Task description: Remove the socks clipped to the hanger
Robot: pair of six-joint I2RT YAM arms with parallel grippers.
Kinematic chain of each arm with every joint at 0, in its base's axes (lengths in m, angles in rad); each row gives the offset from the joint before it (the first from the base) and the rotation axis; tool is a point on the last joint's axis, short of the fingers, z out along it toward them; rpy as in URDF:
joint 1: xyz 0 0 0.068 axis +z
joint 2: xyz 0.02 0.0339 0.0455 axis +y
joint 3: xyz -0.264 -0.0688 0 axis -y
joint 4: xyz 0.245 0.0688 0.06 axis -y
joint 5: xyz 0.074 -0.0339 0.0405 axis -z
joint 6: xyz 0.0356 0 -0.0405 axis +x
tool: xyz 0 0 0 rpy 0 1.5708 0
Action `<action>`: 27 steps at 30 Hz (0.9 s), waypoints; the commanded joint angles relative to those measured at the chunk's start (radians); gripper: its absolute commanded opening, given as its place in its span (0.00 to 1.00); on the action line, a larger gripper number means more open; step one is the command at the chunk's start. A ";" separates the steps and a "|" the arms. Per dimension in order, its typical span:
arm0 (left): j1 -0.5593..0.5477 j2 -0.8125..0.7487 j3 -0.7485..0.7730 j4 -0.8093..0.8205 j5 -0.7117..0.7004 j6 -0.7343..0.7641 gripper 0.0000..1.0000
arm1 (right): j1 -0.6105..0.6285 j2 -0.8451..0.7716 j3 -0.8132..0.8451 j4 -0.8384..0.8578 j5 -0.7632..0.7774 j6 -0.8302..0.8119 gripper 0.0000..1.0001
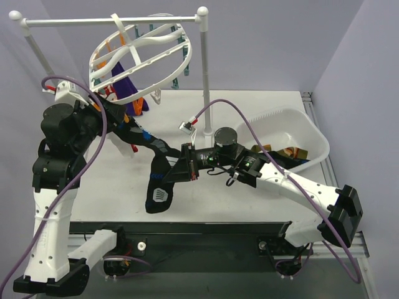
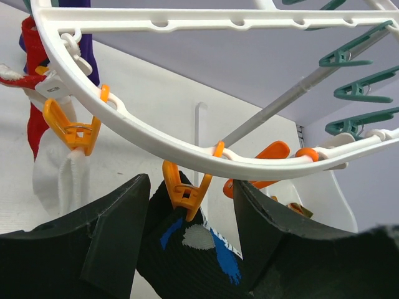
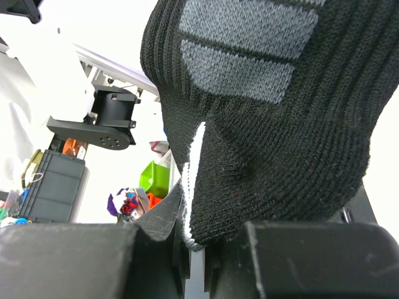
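The white oval hanger [image 1: 140, 53] hangs from the rail, tilted; its ring also shows in the left wrist view [image 2: 156, 146]. A black sock with blue marks [image 1: 156, 168] stretches from an orange clip [image 2: 184, 190] on the ring to my right gripper, its toe hanging in the air. My right gripper [image 1: 182, 167] is shut on the sock's middle; the right wrist view shows the sock [image 3: 268, 124] pinched between the jaws [image 3: 199, 249]. My left gripper [image 2: 193, 237] is open, its fingers [image 2: 112, 237] on either side of the clip and the sock's top [image 2: 187, 261]. A purple sock [image 1: 124, 84], a red-and-white sock [image 2: 28, 118] and a white sock [image 2: 56, 180] stay clipped.
The white pole rail stand [image 1: 202, 68] holds the hanger at the back. A white basin [image 1: 312, 134] at the right holds an olive/brown striped sock [image 1: 293, 152]. Teal clips [image 2: 349, 56] dangle from the ring's far side.
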 commanded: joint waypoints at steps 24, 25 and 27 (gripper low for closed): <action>0.085 0.041 -0.047 0.196 0.259 0.002 0.51 | -0.008 -0.068 0.055 -0.009 -0.031 -0.049 0.00; 0.085 0.040 -0.050 0.197 0.259 0.002 0.44 | -0.006 -0.070 0.054 -0.012 -0.031 -0.047 0.00; 0.085 0.040 -0.055 0.208 0.257 0.005 0.32 | -0.006 -0.077 0.049 -0.013 -0.028 -0.049 0.00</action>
